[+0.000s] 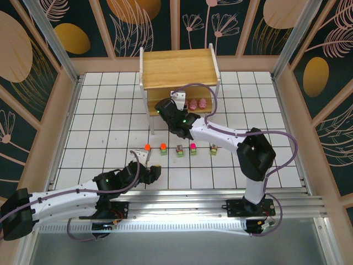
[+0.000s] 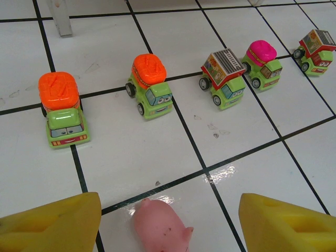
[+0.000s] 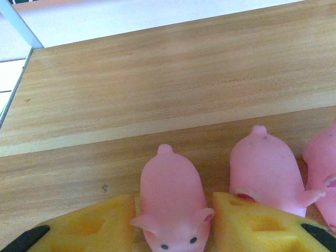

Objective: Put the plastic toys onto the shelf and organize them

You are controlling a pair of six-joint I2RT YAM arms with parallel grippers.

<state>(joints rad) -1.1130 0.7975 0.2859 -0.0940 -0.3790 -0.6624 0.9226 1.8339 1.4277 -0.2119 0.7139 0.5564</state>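
Observation:
My right gripper [image 3: 173, 223] reaches into the lower tier of the shelf [image 1: 176, 69]. Its yellow pads flank a pink pig [image 3: 172, 194] that stands on the board, with slim gaps on both sides. Two more pigs [image 3: 265, 173] [image 3: 323, 163] stand to its right. Several green toy trucks stand in a row on the tiles, topped orange [image 2: 62, 110] [image 2: 151, 86], grey-brown [image 2: 224, 77] [image 2: 315, 50] and magenta [image 2: 262, 63]. My left gripper [image 2: 170, 212] hangs open near the table's front, with another pink pig [image 2: 160, 228] lying on the tile between its pads, untouched.
The truck row [image 1: 180, 150] runs across the middle of the white tiled table, between the shelf and the arm bases. A white shelf leg [image 2: 62, 21] stands behind the leftmost truck. Patterned walls enclose the table on three sides.

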